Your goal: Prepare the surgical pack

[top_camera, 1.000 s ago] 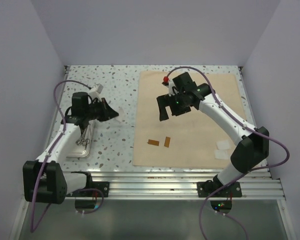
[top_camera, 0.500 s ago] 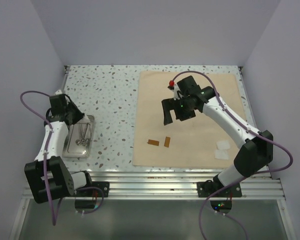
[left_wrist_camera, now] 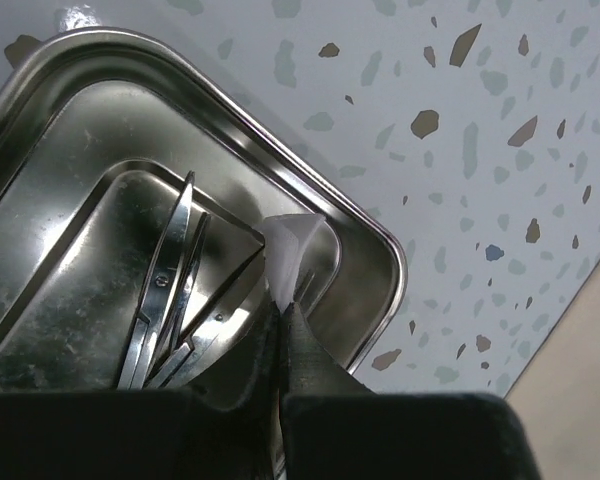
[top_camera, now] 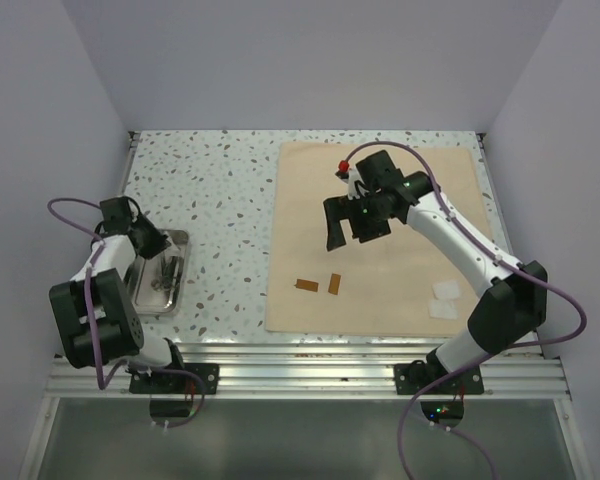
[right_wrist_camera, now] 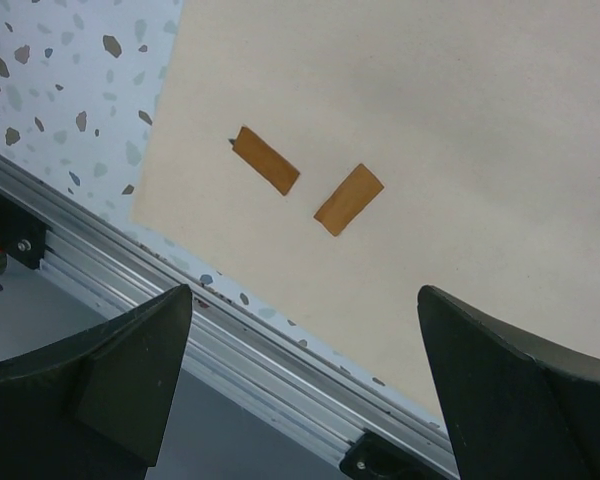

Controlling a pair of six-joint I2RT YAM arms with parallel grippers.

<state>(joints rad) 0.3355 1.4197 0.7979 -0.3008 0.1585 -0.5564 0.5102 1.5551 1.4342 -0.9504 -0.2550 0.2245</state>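
My left gripper (left_wrist_camera: 285, 318) is clenched on a white gauze pad (left_wrist_camera: 292, 250), low over the steel tray (left_wrist_camera: 378, 248) at the left side of the tabletop (top_camera: 220, 190). Thin metal instruments (left_wrist_camera: 170, 300) lie in the tray. My right gripper (top_camera: 352, 222) hangs released, jaws wide, above the flat tan cloth (top_camera: 400, 290). Two brown strips (right_wrist_camera: 265, 160) sit near the cloth's front edge, just apart. Other gauze pads (top_camera: 445, 298) lie at its front right corner.

We found the tan cloth (top_camera: 400, 270) flat beneath the right pincer (right_wrist_camera: 302, 295), with two brown strips (right_wrist_camera: 265, 160) just ahead. The steel tray (left_wrist_camera: 70, 140), holding instruments (left_wrist_camera: 165, 290), lay under the left pincer (left_wrist_camera: 285, 312). White gauze (top_camera: 445, 298) lay well apart from the right pincer.
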